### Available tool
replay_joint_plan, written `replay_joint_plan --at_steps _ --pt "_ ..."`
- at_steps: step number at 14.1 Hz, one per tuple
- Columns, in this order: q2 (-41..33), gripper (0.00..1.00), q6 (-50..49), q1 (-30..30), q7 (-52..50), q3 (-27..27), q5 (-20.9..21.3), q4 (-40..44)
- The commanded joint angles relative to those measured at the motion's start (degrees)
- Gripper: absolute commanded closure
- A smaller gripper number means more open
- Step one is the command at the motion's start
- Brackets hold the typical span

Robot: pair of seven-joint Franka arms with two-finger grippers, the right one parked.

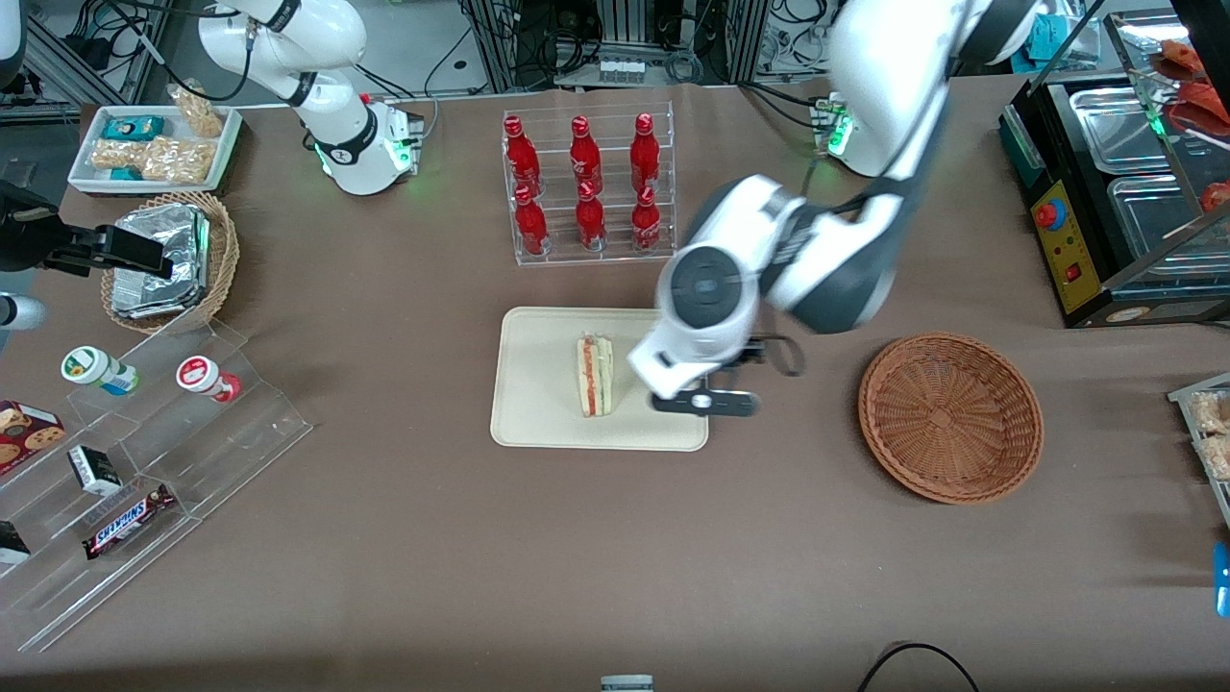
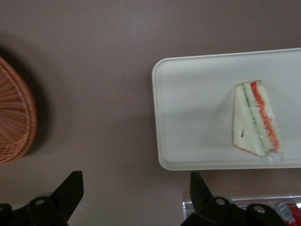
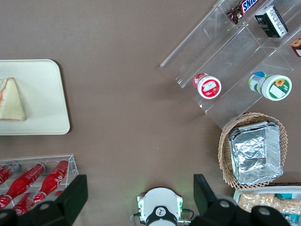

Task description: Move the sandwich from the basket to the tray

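The sandwich (image 1: 594,375) (image 2: 257,118) (image 3: 10,100) lies on its side on the cream tray (image 1: 538,413) (image 2: 193,117) (image 3: 44,94), with its red and green filling edge showing. My left gripper (image 1: 701,389) (image 2: 135,181) hangs open and empty above the tray's edge that faces the reddish-brown basket (image 1: 949,416) (image 2: 14,117). It is apart from the sandwich. Nothing lies in the basket, which stands on the brown table toward the working arm's end.
A clear rack of red bottles (image 1: 588,187) stands farther from the front camera than the tray. Toward the parked arm's end are a stepped acrylic shelf of snacks (image 1: 144,452), a tan basket with foil packets (image 1: 173,259) and a white snack tray (image 1: 154,144). A food warmer (image 1: 1124,192) stands at the working arm's end.
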Motion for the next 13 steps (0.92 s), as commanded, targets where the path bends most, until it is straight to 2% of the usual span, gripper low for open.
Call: replay_joint_plan --at_steps 1,4,6,9,13 --pt "-5.99 0.00 -5.90 5.81 9.47 -0.26 -0.45 -2.07" --pt "-11.08 0.00 -9.69 11.70 11.61 -0.17 -0.09 -3.73" --pt "-17.40 0.00 -8.92 15.93 11.61 -0.26 1.83 -9.15" --pt "-23.57 0.00 -9.70 20.41 11.35 -0.26 2.10 -13.83" --pt "-27.71 0.00 -13.21 22.70 11.44 -0.17 2.81 -16.48"
